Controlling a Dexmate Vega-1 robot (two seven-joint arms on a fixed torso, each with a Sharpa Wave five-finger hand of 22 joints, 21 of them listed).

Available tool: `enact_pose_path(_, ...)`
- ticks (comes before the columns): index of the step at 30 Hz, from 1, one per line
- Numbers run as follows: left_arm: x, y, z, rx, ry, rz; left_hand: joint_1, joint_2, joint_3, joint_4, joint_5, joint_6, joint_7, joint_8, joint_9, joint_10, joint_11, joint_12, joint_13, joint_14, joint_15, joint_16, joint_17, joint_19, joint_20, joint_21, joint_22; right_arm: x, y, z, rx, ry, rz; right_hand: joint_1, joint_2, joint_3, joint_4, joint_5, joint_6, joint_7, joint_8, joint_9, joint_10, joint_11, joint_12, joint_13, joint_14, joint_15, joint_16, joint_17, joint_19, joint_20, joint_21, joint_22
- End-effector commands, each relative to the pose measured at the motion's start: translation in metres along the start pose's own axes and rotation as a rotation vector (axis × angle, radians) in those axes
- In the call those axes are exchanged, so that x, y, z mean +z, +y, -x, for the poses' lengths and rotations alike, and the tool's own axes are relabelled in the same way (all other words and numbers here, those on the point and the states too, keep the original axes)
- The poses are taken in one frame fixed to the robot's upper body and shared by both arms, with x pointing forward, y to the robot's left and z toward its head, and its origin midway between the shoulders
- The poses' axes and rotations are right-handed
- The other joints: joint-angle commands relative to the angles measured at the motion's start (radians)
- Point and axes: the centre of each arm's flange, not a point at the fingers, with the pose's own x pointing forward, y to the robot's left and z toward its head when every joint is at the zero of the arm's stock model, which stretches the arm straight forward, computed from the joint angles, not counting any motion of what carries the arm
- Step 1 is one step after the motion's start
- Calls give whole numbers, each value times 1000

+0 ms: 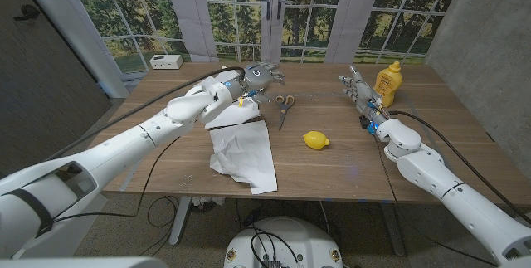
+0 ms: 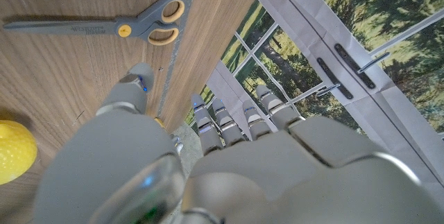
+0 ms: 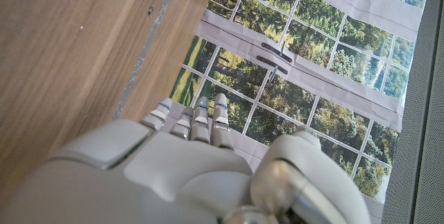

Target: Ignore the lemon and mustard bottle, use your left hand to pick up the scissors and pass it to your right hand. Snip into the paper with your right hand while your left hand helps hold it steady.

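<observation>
The left arm covers part of the farther of the two pieces of white paper (image 1: 243,149). One pair of grey-handled scissors (image 1: 284,107) lies on the tabletop (image 1: 348,164) between both arms, handles toward the window, blades toward the single lemon (image 1: 316,140). The left robot hand (image 1: 259,76) hovers beside the handles, fingers spread, empty. The right robot hand (image 1: 357,86), also empty, fingers straight, is raised by the one mustard bottle (image 1: 387,80).

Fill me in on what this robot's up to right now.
The left hand hovers near the scissors, which lie untouched on the table; its fingers are spread and hold nothing. The right hand waits beside the mustard bottle, also holding nothing. The two pieces of paper lie crumpled, one near the table's front and one under the left arm, with the lemon to their right. No cutting has started.
</observation>
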Motion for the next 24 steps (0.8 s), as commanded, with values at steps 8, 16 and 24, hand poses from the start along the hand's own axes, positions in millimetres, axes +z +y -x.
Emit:
enact_pose_path(8,18,-9,-9,-5,-80,-156,58,-4,-11,3,-41,81,0,37,10,18,-1,7,4,14,-179,3,2,17,-153,8,1,-2,-3,3,-8,-2,-6,12,-3,5,0,-2,16,1,-3,5,3,7,1,1,1,-2,0,0,-1,-5,4,5)
enact_pose_path(16,23,-7,-14,24,-90,-185,75,-1,-14,5,-53,97,0,44,12,26,-2,7,4,20,-179,4,3,23,-153,9,1,-3,-5,4,-11,0,-13,12,-3,6,0,-2,16,2,-5,5,2,6,0,1,0,-1,0,0,-2,-4,4,5)
enact_pose_path(24,26,-8,-19,21,-104,-213,90,4,-17,7,-65,108,0,50,14,32,-2,7,4,25,-179,4,3,26,-156,9,2,-4,-8,5,-18,-2,-13,12,-3,7,0,-3,17,2,-6,5,1,6,-1,1,0,0,0,0,-2,-2,4,5)
